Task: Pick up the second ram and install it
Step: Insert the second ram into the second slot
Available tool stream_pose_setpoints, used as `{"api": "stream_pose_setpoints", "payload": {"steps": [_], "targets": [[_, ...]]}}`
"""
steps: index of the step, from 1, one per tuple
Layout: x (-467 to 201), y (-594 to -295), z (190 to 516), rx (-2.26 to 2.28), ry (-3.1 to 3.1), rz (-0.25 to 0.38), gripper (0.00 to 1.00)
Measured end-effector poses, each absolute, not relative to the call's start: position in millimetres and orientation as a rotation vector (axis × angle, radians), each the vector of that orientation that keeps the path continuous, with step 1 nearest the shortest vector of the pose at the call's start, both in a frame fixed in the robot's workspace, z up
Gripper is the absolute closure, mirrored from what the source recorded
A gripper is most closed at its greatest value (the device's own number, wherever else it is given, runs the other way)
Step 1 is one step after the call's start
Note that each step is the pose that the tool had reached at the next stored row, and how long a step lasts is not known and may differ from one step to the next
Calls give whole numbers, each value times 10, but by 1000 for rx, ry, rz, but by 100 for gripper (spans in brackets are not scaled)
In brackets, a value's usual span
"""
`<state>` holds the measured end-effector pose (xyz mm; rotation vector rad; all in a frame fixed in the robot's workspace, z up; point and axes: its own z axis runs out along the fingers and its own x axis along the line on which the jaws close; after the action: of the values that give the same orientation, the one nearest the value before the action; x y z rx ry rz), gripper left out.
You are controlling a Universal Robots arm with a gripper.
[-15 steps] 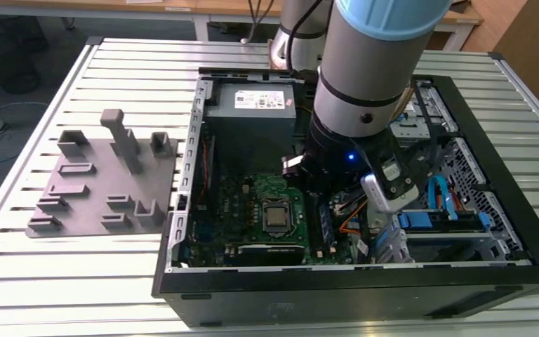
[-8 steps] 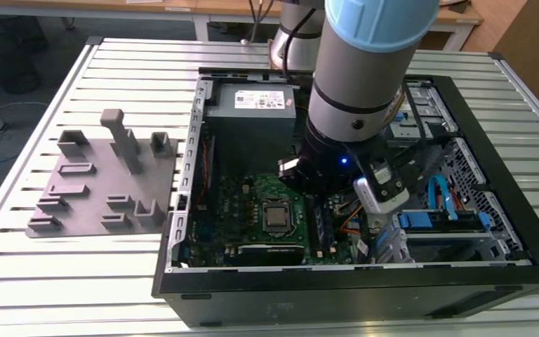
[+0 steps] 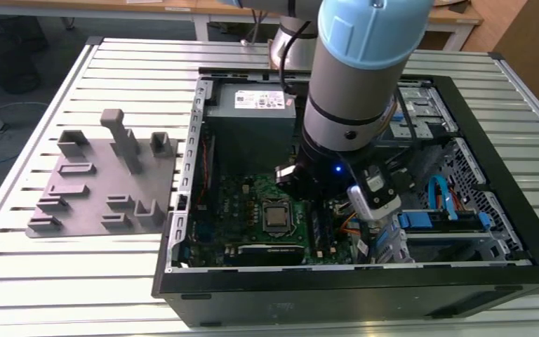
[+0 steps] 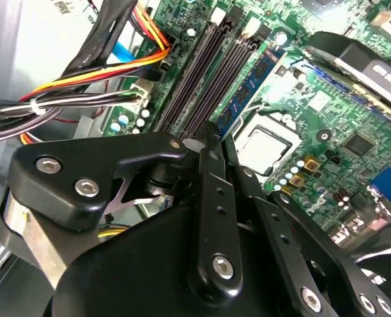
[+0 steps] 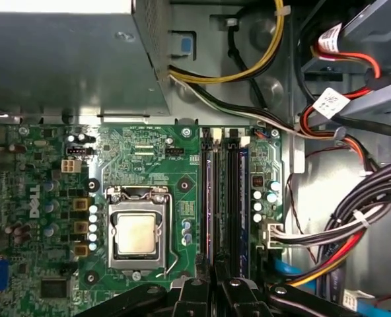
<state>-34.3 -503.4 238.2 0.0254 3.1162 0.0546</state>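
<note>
Exterior view: a slatted metal table fills most of the scene, with dark floor past its far-left edge and pale wooden furniture behind it. An open black computer case lies flat on the table, taking up the middle and the exterior view's right, its near wall close to the table's front edge. The robot arm comes down from above into the case's middle and hides part of the inside. On the exterior view's left a grey holder plate with upright posts sits just beside the case, with bare slats all round its other sides. Inside the case, a grey power supply lies along the far wall, and the green motherboard lies below it, with the processor socket near its middle. In the first wrist view, bundled cables crowd the side of the memory slots away from the socket, so free space there is tight, while the board on the socket side lies open. In the second wrist view the gripper hangs low over the near end of the slots. The second ram stands on edge in the slot nearest the socket, its near end at the gripper's tip. The gripper is almost closed.
</note>
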Motion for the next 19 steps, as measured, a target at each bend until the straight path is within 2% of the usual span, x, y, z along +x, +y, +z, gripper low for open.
{"api": "stream_pose_setpoints", "payload": {"steps": [12, 19], "targets": [[-341, -5002, 2229, 104, 3114, 42, 86], [-327, -4949, 2210, 103, 3113, 14, 86]]}}
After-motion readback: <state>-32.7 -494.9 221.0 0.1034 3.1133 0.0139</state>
